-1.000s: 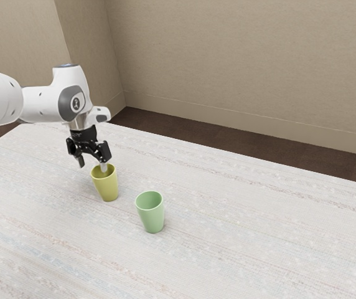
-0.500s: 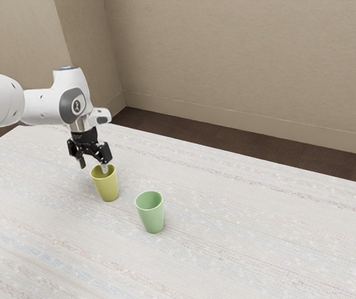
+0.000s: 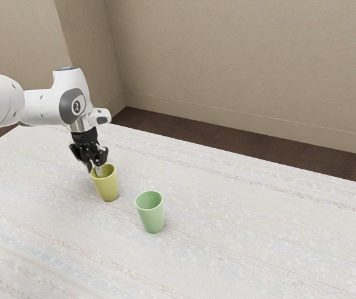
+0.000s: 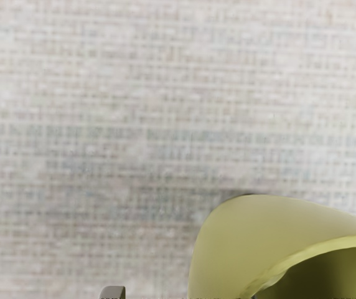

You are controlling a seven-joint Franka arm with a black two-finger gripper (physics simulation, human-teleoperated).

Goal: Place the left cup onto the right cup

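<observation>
**Gripper closing on the rim of the left cup**

Your white, jointed arm (image 3: 47, 104) comes in from the exterior view's left, with its upper link lying roughly level above the table's far corner. At the wrist it bends down, so the hand points almost straight at the table. The black two-finger gripper (image 3: 96, 166) hangs at the rim of the yellow-olive tapered cup (image 3: 106, 185), on the side of the rim nearest the arm. Its fingers are partly closed, one on each side of the cup's wall there, but you do not have the cup grasped yet.

The yellow-olive cup stands upright on the pale, woven-textured table (image 3: 259, 237), mouth up, its base on the surface. The light green tapered cup (image 3: 150, 213) also stands upright, mouth up. It is near the first cup but apart from it, toward the exterior view's right and closer to the camera. Nothing touches the green cup.

In the wrist view, the yellow-olive cup (image 4: 271, 243) sits large just under your hand. You can see its outer wall and a curve of its rim, with the table's weave (image 4: 134, 93) spread behind it and a dark shadow at the cup's edge.

A beige wall (image 3: 240, 56) and a strip of dark brown floor (image 3: 240, 140) lie beyond the table.
</observation>
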